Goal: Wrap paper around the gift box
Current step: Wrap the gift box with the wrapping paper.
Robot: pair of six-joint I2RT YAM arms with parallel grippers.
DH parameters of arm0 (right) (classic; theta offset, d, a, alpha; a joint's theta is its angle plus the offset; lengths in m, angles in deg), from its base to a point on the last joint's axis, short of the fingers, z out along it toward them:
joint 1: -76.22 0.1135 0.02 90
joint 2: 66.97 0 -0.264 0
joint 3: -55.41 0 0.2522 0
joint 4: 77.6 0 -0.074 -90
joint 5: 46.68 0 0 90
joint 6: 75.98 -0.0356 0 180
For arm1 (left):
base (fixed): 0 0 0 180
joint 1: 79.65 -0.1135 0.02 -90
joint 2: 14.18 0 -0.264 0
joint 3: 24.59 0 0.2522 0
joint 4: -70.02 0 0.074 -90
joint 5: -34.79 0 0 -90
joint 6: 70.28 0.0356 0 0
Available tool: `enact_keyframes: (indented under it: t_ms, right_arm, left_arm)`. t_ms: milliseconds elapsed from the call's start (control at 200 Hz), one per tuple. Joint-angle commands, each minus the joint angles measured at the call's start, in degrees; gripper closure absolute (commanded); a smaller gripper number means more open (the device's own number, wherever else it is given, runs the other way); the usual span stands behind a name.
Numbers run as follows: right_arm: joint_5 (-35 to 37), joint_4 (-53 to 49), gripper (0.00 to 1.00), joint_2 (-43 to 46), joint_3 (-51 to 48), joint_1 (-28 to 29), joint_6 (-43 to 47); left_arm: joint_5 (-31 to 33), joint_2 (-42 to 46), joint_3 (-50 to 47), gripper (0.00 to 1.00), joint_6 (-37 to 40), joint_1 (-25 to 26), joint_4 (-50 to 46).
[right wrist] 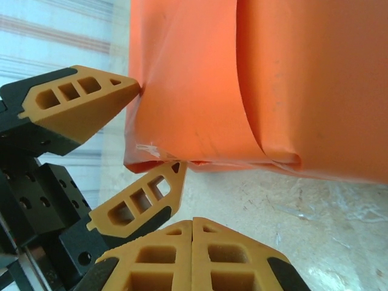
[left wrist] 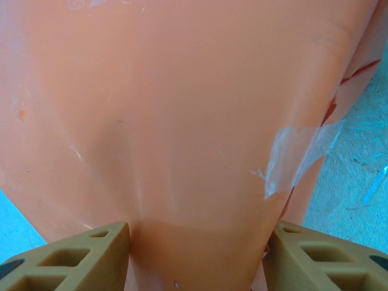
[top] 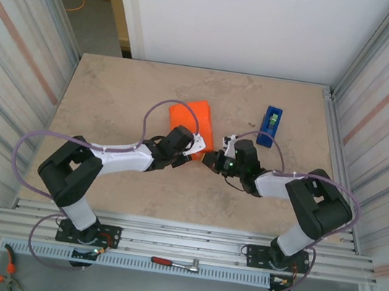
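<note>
The orange paper [top: 193, 118] is folded round the gift box, which is hidden inside it; the parcel lies mid-table. My left gripper [top: 196, 146] clamps the parcel's near end, with a tan finger pressed against the paper on each side [left wrist: 197, 233]. A strip of clear tape [left wrist: 297, 159] sticks to the paper at the right fold. In the right wrist view the left gripper's fingers [right wrist: 79, 100] pinch the parcel's corner [right wrist: 242, 85]. My right gripper [right wrist: 193, 242] is shut with nothing in it, above the table just short of the parcel's edge [top: 213, 160].
A blue tape dispenser [top: 270, 126] stands to the right of the parcel, behind the right arm. Striped curtains close in the table [top: 115, 90] on both sides. A ratchet tool [top: 175, 263] lies on the front rail.
</note>
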Motion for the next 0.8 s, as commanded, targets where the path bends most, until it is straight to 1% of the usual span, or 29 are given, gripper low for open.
enact_keyframes:
  t_ms: [0,346,792]
  right_arm:
    - [-1.27,1.27,1.0,-2.36,2.36,0.7,0.31]
    - [-1.13,3.21,1.0,-7.99,4.84,0.14,-0.27]
    - [-1.57,5.04,1.0,-10.09,3.76,-1.46,-0.49]
  left_arm:
    - [-1.17,0.3,0.06,0.43,-0.17,0.78,-3.84]
    - [-1.06,0.41,-0.04,0.43,-0.18,0.78,-3.83]
    - [-0.99,0.42,-0.11,0.43,-0.18,0.86,-3.73]
